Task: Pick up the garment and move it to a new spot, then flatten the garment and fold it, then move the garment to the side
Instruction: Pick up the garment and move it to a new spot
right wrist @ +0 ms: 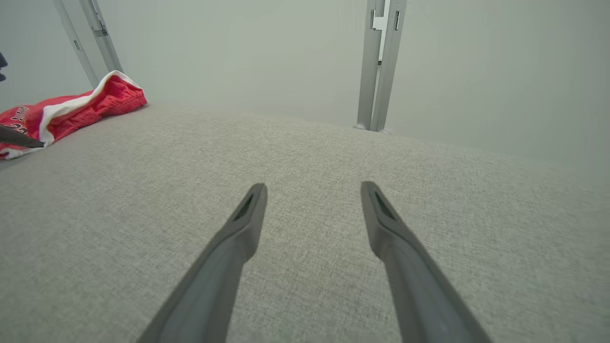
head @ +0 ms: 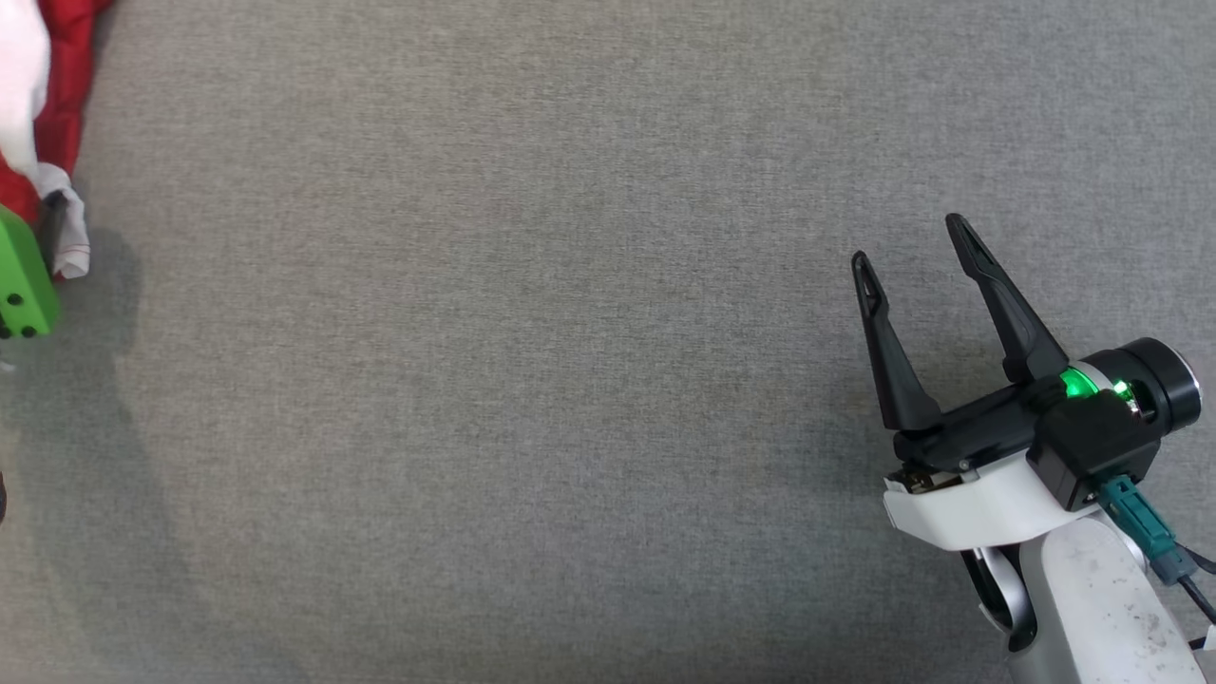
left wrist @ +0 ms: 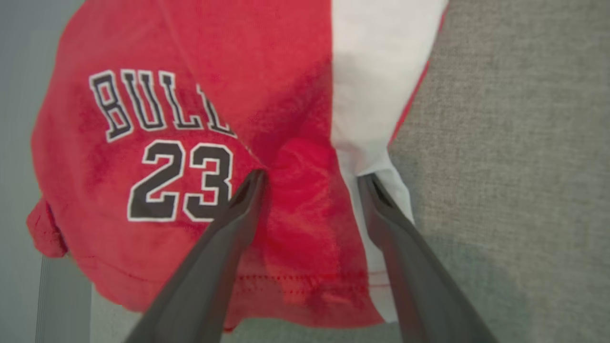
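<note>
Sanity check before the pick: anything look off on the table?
The red and white jersey lies bunched at the far left edge of the table, seemingly partly overhanging it. Nothing looks torn or spilled.

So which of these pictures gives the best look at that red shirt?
The left wrist view: the red shirt is close up, its number 23 readable. The head view catches a red and white edge of it at upper left; the right wrist view shows it small and distant.
</note>
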`<state>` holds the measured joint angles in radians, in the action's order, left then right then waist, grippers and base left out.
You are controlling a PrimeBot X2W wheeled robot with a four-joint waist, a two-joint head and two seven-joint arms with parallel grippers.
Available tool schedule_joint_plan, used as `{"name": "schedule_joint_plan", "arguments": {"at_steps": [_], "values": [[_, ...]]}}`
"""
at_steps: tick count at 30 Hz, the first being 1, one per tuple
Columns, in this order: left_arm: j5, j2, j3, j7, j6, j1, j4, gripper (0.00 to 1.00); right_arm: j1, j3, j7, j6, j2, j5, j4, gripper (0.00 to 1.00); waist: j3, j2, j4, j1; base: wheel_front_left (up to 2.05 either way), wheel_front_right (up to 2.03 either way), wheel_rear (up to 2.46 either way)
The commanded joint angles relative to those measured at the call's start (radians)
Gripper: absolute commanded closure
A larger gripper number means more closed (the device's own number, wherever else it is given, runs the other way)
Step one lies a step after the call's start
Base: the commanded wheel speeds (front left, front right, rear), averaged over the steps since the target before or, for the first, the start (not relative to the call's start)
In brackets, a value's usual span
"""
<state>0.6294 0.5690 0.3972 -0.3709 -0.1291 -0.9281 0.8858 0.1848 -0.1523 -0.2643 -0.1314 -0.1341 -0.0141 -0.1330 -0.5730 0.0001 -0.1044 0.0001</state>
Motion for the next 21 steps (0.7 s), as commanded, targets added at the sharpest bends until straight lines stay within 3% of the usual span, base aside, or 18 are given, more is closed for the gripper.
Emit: {"name": "schedule_joint_plan", "arguments": {"at_steps": [1, 5, 6, 7, 14, 21], "values": [[0.020, -0.021, 0.016, -0.024, 0.000, 0.014, 0.037, 0.00, 0.009, -0.005, 0.000, 0.002, 0.003, -0.010, -0.002, 0.00, -0.018, -0.0001, 0.019, -0.0001, 0.00, 0.00, 0.00], [0.062, -0.036, 0.047, -0.088, 0.000, 0.029, 0.075, 0.00, 0.002, -0.016, 0.000, 0.002, 0.006, -0.020, 0.000, 0.00, -0.015, -0.0001, 0.023, -0.0001, 0.00, 0.00, 0.00], [0.075, -0.040, 0.062, -0.105, -0.001, 0.037, 0.068, 0.75, 0.001, -0.014, 0.000, 0.002, 0.006, -0.020, 0.000, 0.00, -0.014, -0.0001, 0.023, -0.0001, 0.00, 0.00, 0.00], [0.092, -0.040, 0.079, -0.120, -0.002, 0.046, 0.053, 1.00, -0.002, -0.012, 0.000, 0.002, 0.006, -0.020, 0.001, 0.00, -0.012, -0.0001, 0.021, -0.0001, 0.00, 0.00, 0.00], [0.078, 0.013, 0.107, 0.027, -0.001, 0.012, 0.018, 1.00, -0.010, -0.012, 0.000, 0.002, 0.010, -0.024, 0.021, 0.00, 0.034, -0.0001, 0.003, -0.0001, 0.00, 0.00, 0.00], [-0.020, 0.028, 0.142, 0.291, 0.012, -0.058, 0.030, 1.00, -0.023, -0.025, 0.000, 0.002, 0.022, -0.006, 0.051, 0.00, 0.140, -0.0001, -0.014, -0.0001, 0.00, 0.00, 0.00]]}}
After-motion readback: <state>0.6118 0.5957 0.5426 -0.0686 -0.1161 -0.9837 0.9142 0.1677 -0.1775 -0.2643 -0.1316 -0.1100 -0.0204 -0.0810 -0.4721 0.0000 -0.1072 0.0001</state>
